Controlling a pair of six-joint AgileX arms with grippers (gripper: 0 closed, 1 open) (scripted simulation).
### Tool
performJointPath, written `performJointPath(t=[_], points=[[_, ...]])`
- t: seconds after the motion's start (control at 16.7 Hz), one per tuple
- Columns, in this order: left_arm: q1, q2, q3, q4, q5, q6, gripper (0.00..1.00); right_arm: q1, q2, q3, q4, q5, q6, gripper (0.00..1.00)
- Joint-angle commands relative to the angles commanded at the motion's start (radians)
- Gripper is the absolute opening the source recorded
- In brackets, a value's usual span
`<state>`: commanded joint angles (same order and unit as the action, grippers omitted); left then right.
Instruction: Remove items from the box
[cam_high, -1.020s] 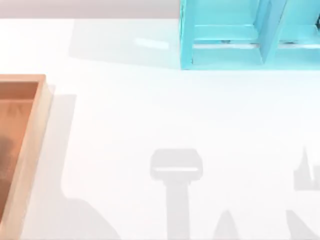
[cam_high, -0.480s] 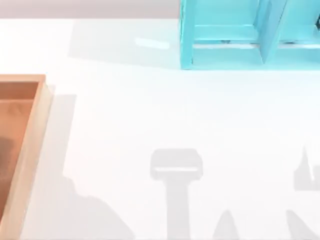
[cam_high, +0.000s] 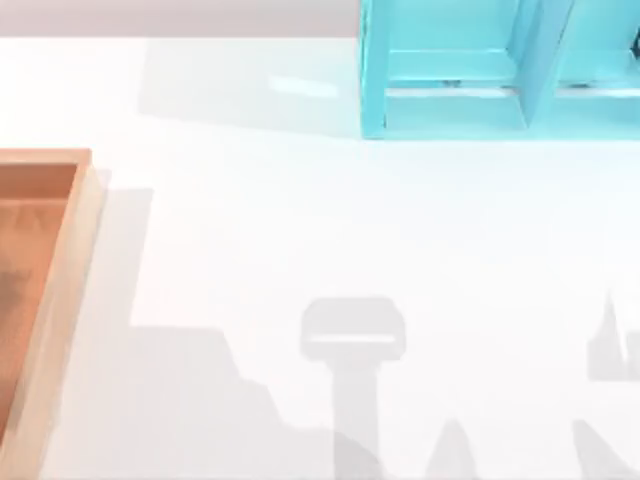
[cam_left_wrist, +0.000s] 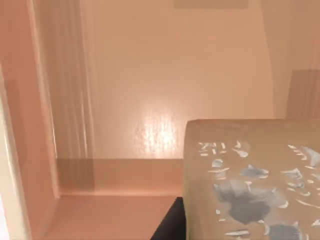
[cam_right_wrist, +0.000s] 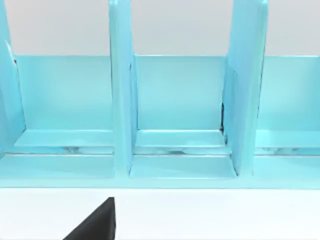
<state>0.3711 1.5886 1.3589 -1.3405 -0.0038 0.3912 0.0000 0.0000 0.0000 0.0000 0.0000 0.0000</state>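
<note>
A turquoise shelf unit with upright dividers stands on the white surface; a dark end effector finger sits before it.

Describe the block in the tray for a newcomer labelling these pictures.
Start at the shallow wooden tray at the table's left edge. In the left wrist view, over its orange-brown floor, is a tan-gold boxy block, the one thing bearing flaky pale and grey marks.

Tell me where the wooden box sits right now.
The wooden box sits at the top view's left edge, on the white table, well left of the turquoise shelf unit.
</note>
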Motion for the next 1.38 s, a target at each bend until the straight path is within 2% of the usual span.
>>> performJointPath(t=[0.36,0.48,0.66,0.9,1.14,1.38], points=[[0.0,-0.001,0.009,-0.011,0.0,0.001,0.0,0.0,0.0,0.0,0.0,0.0,0.0,1.0],[-0.032,0.001,0.026,-0.032,0.011,-0.008,0.0,0.0,0.0,0.0,0.0,0.0,0.0,1.0],[-0.149,-0.002,0.058,-0.072,0.04,-0.054,0.0,0.0,0.0,0.0,0.0,0.0,0.0,1.0],[-0.389,0.069,0.12,-0.06,0.065,-0.2,0.0,0.0,0.0,0.0,0.0,0.0,0.0,1.0],[-0.57,0.249,0.183,0.051,0.052,-0.441,0.0,0.0,0.0,0.0,0.0,0.0,0.0,1.0],[-0.659,0.41,0.216,0.201,0.018,-0.624,0.0,0.0,0.0,0.0,0.0,0.0,0.0,1.0]])
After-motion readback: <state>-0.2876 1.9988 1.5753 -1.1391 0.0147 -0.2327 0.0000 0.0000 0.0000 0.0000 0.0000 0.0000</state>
